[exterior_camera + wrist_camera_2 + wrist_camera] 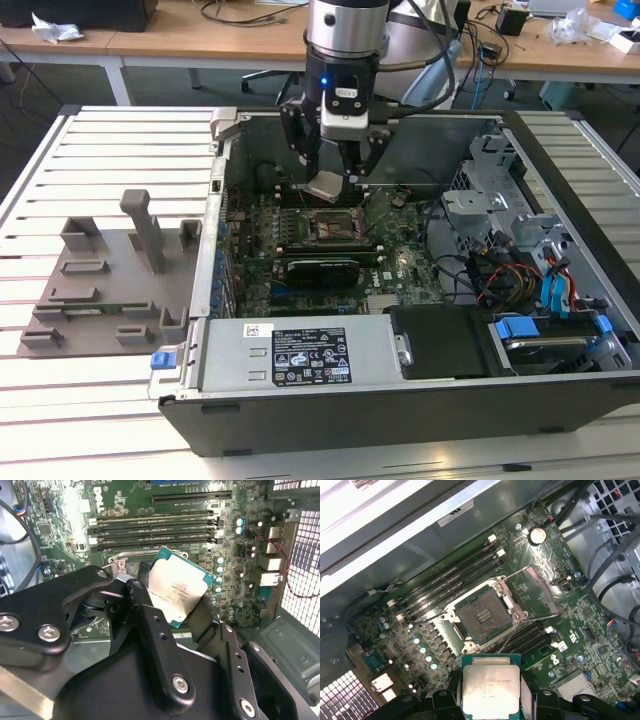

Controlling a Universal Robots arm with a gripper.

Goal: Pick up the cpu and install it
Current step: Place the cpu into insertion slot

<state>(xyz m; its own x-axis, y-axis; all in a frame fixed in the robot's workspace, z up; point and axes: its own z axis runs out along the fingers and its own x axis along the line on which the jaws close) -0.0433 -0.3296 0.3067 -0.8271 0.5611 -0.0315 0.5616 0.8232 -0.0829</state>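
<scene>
The slatted desk carries an open computer case lying flat, reaching toward the desk's edge at the exterior view's right. A grey holder plate sits near the opposite edge. Inside the case, the green motherboard shows the socket with its metal frame swung up (contact field exposed). Above the socket and clear of it, the claw grips the cpu by two opposite edges, the chip tilted.
</scene>
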